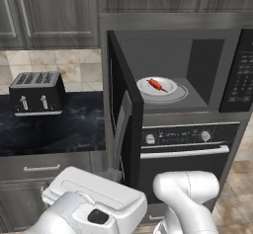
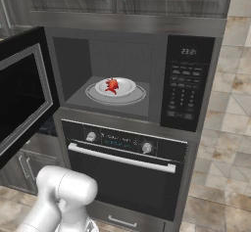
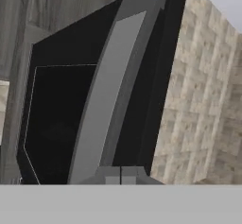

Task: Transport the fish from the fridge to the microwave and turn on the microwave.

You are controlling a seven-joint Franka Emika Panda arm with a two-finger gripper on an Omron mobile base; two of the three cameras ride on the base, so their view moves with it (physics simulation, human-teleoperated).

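Fish on plate inside microwave | door open | claw together, at handle

Microwave above the oven, door swung open to the left

The microwave fills the upper right of the left base view, its door hanging open at frame centre with the handle on its outer face. Inside, the fish lies on a plate — the plate on the turntable. The button panel sits right of the cavity, the oven directly below. A toaster stands on the counter — left of the door.
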